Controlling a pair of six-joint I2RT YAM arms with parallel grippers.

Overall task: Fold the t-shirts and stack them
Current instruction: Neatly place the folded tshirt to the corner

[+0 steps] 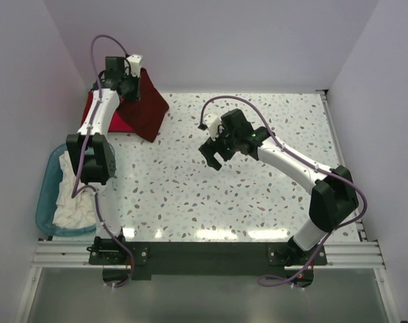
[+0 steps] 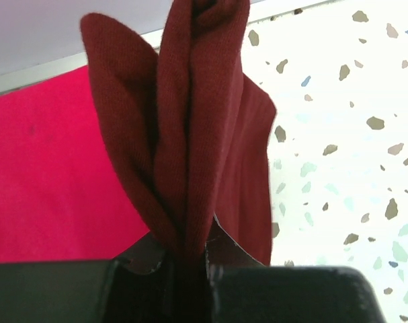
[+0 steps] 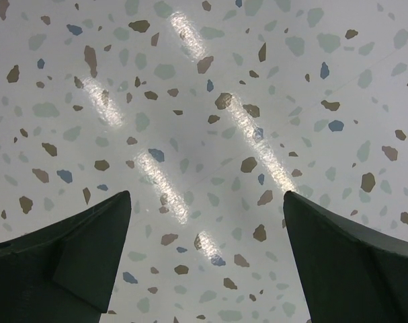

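Near edge, left side: a blue tub [image 1: 41, 196] is sitting at the left edge of the counter [image 1: 257, 202], just beside the lower part of the left arm. White shirts [image 1: 74, 205] are lying crumpled in a heap inside it, filling most of the tub.

Middle of the counter, right of centre: the right gripper [image 1: 212, 158] is hanging over the speckled surface, well apart from every shirt. Its fingers are standing spread wide. In the right wrist view only the speckled top, with streaks of glare, is showing between the two dark fingertips.

Far left corner, by the back wall: the left gripper [image 1: 126, 84] is reaching out to the back of the counter and is clamping down on the maroon shirt [image 1: 148, 108]. In the left wrist view the jaws are pressing close together on a bunched fold, and the cloth is running away from them in thick pleats. From above, the maroon shirt is draping from the gripper down to the counter, its lower corner pointing toward the near side.

The crimson shirt [image 1: 117, 124] is lying flat on the counter in that same corner, under the left arm, touching the maroon shirt on the maroon shirt's left side. Whether the maroon cloth is overlapping it or only lying against its edge, I cannot tell.
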